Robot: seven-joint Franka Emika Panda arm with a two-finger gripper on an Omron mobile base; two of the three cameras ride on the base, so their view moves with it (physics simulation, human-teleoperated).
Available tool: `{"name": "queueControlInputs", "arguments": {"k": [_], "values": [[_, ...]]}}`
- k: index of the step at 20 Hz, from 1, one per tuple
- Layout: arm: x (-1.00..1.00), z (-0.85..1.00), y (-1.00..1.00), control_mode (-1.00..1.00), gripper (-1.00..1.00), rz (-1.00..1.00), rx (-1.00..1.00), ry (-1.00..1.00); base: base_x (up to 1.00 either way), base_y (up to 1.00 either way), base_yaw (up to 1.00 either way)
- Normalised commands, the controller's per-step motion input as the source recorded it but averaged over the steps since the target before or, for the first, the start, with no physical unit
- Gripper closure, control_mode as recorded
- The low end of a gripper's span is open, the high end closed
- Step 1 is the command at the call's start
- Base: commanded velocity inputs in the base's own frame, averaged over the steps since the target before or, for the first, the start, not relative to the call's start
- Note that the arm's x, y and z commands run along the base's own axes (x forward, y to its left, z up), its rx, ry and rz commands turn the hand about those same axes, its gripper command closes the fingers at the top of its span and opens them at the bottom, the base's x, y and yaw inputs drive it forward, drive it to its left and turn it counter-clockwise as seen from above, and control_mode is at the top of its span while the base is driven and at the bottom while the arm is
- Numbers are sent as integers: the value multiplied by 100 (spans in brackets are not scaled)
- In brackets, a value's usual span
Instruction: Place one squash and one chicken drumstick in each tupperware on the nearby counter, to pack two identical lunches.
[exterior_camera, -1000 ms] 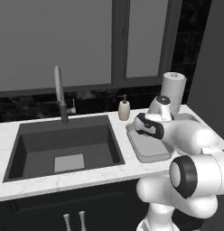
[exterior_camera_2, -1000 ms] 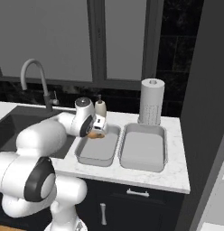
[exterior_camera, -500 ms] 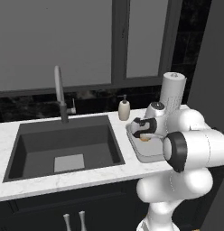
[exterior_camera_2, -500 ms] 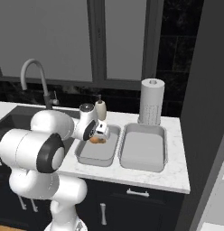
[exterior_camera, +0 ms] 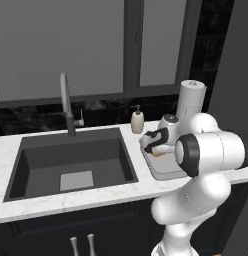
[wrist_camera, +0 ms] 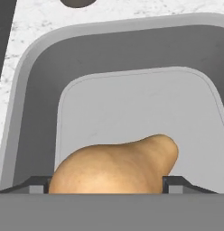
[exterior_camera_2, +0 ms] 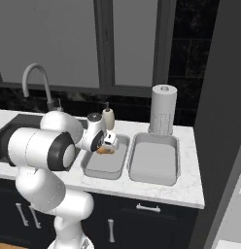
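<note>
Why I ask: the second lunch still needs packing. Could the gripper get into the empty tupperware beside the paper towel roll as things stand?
Probably yes. That tupperware lies open-topped and empty beside the one the gripper hovers over, with nothing between them. The paper towel roll stands behind it, clear of a path from above.

On the counter [exterior_camera_2: 190,192] two trays [exterior_camera_2: 104,164] [exterior_camera_2: 154,160] sit side by side right of the sink [exterior_camera: 71,160]; squash between the fingertips over the left tray

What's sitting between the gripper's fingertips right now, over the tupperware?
A squash lies between the fingertips, over the bare floor of the left tupperware. The hand view shows it; the right base view shows it at the gripper.
</note>
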Motion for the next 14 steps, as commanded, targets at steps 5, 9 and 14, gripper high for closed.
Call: {"name": "queueControlInputs", "arguments": {"k": [5,9,14], "values": [[0,0,0,-100,-100,0,0,0,0,0,0],[-3,3,0,-100,-100,0,0,-1,0,0,0],[-22,22,0,-100,-100,0,0,-7,0,0,0]]}}
